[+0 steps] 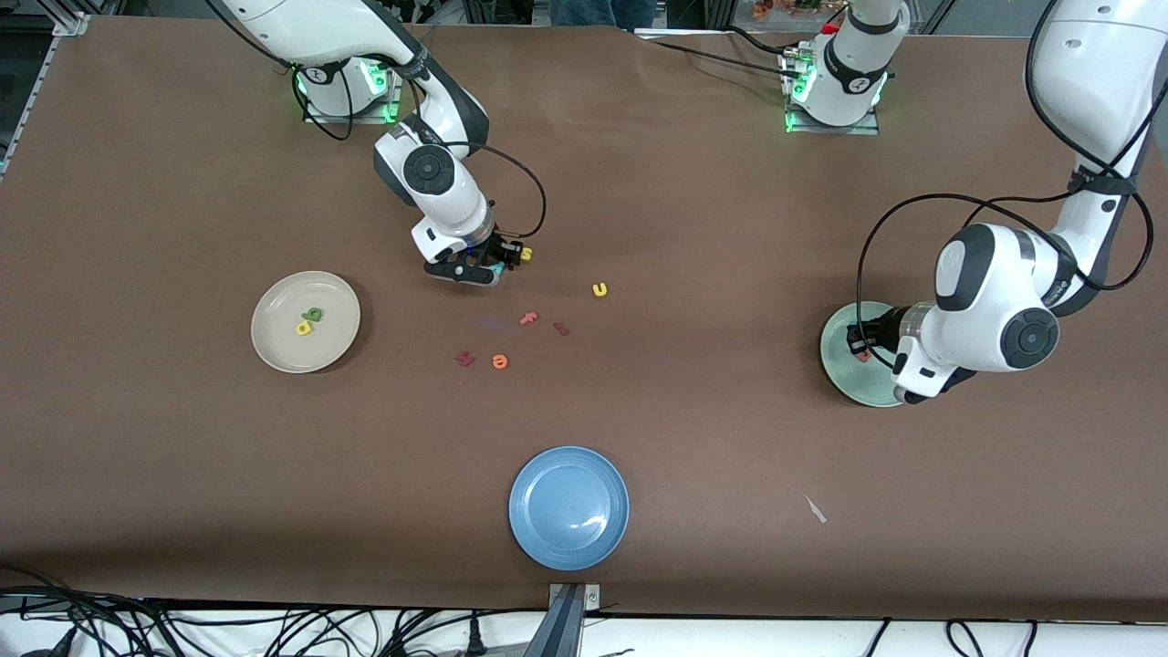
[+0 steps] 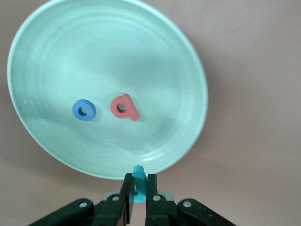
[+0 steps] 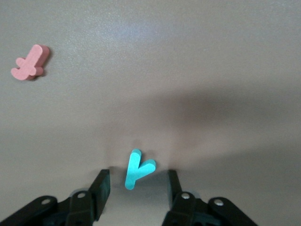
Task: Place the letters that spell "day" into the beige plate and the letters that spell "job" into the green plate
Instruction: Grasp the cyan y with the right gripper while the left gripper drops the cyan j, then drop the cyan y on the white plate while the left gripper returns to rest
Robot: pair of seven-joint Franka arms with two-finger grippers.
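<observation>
While the left gripper [image 2: 138, 200] hangs over the green plate [image 1: 841, 365], its fingers are pinched tight on the teal j [image 2: 138, 184], which sticks up between the pads above the plate rim in the left wrist view. Blue o [image 2: 83, 110] and red b [image 2: 124, 107] lie flat inside that plate, side by side, not touching. The plate sits at the left arm's end of the table, partly covered by the arm in the front view.

Right gripper [image 3: 138, 184] is down at the table near mid-table, jaws partly open, straddling the teal y [image 3: 138, 168]. The y lies flat on the brown table [image 1: 693, 511] between the fingertips with a gap on each side; not gripped.

Beige plate [image 1: 274, 351] sits toward the right arm's end, holding the green d [image 1: 313, 315] and yellow a [image 1: 304, 327], touching or nearly so.

Loose letters on the table: yellow s [image 1: 526, 254] just beside the right gripper, yellow u [image 1: 599, 290], pink letter [image 1: 528, 318], two dark red letters [image 1: 465, 359], orange e [image 1: 499, 362]. Blue plate [image 1: 568, 507] sits nearest the front camera with nothing in it.
</observation>
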